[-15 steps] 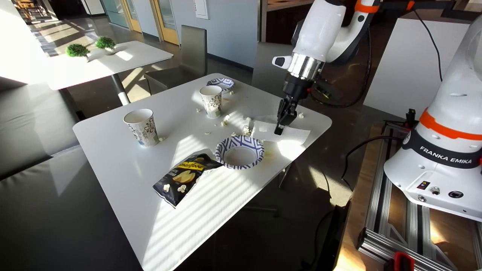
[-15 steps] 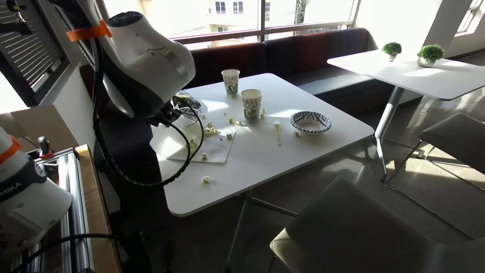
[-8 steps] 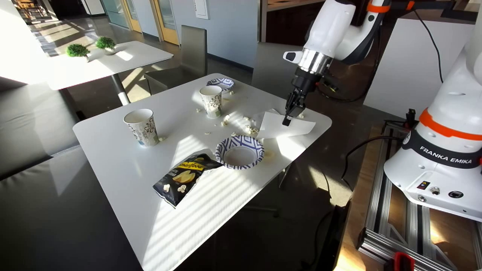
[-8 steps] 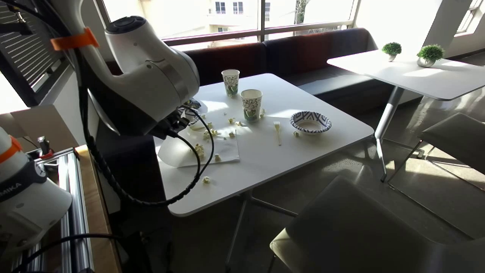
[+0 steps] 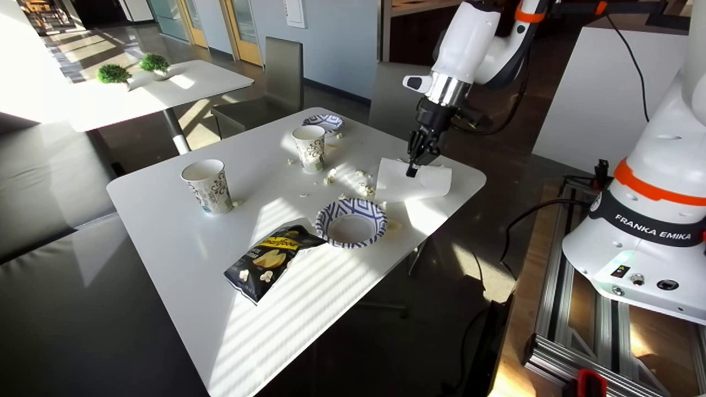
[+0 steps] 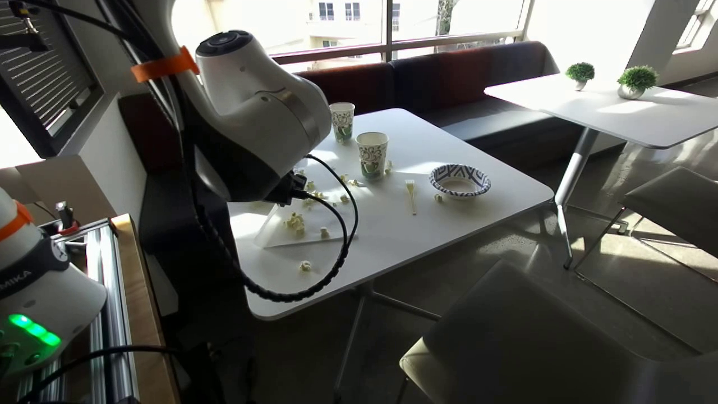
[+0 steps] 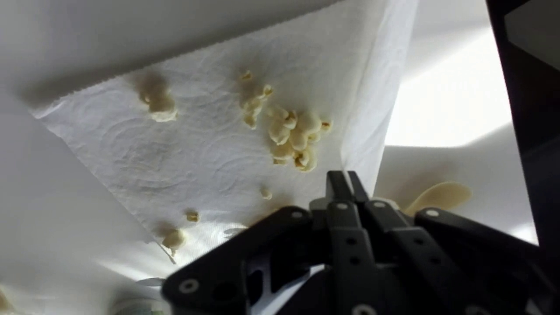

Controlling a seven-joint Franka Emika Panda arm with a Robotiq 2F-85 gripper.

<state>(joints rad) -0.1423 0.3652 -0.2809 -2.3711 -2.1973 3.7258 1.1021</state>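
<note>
in an exterior view | arm (image 6: 263,118) above napkin (image 6: 313,221), one side raised | popcorn (image 6: 294,223) on it | fork (image 6: 412,199) near bowl (image 6: 460,186)

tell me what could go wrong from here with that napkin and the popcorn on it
The loose cream-coloured popcorn pieces could roll off the white embossed paper napkin if its raised side goes higher. The closed black fingers seem to pinch just its edge, so the paper might slip or tear. The round blue-and-white paper bowl nearest the napkin could get nudged if it is dragged that way.
</note>
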